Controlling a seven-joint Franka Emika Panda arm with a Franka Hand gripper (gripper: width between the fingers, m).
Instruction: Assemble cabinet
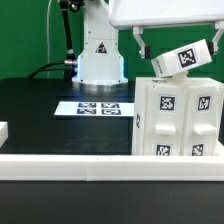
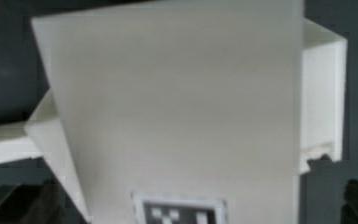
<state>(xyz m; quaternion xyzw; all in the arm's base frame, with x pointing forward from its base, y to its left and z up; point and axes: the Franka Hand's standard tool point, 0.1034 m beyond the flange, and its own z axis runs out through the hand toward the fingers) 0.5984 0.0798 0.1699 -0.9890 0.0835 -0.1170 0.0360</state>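
The cabinet body [image 1: 175, 118] is a tall white box with black-and-white tags, standing at the exterior view's right. A small white tagged panel [image 1: 186, 57] lies tilted on its top. My gripper [image 1: 180, 45] hangs over that panel, open, with one dark finger [image 1: 140, 43] on one side of it and the other at the frame's right edge. In the wrist view the panel [image 2: 176, 100] fills most of the picture, its tag [image 2: 179, 210] between my gripper [image 2: 185, 205] jaws. The dark fingertips [image 2: 16, 205] stand apart from the panel's edges.
The marker board [image 1: 95, 106] lies flat on the black table [image 1: 40, 115] in front of the white robot base [image 1: 100, 55]. A white rail [image 1: 70, 160] runs along the table's front edge. A small white piece [image 1: 3, 130] shows at the left edge.
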